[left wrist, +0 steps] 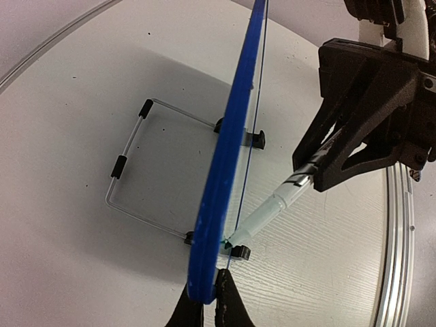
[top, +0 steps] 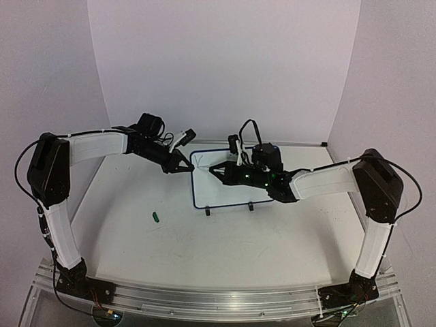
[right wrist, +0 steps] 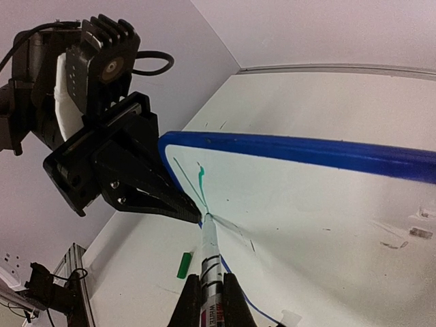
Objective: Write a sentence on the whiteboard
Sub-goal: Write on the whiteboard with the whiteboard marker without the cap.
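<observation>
whiteboard (top: 212, 194) stands on the table (top: 272, 238) — pen cap (top: 155, 217) lies left of it, well apart

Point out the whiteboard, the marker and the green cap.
whiteboard (top: 212, 192): top external view, bare white writing surface.
marker (left wrist: 271, 210): left wrist view, pale barrel near the tip.
green cap (top: 155, 217): top external view, middle of the cap.
</observation>
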You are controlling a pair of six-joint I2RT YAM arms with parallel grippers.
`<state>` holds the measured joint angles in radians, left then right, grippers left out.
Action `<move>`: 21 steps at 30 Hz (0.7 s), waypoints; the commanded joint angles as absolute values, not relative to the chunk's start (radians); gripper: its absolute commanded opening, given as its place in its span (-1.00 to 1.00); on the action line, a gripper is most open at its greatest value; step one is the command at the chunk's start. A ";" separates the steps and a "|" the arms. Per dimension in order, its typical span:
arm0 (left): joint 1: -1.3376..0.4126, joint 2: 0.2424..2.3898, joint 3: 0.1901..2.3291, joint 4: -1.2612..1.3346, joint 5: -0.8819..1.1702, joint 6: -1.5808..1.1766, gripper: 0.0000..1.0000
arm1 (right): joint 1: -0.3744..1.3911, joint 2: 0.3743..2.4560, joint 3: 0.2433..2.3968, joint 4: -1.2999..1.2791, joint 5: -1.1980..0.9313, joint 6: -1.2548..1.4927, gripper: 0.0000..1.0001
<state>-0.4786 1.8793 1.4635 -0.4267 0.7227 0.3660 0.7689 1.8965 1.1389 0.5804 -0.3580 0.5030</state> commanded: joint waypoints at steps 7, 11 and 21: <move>-0.469 1.865 1.454 -0.448 0.614 0.407 -1.00 | 0.759 1.916 1.125 0.589 -0.303 0.520 -1.00; -0.469 1.863 1.455 -0.448 0.612 0.407 -1.00 | 0.760 1.921 1.107 0.596 -0.309 0.527 -1.00; -0.469 1.864 1.454 -0.448 0.611 0.407 -1.00 | 0.759 1.928 1.092 0.597 -0.324 0.531 -1.00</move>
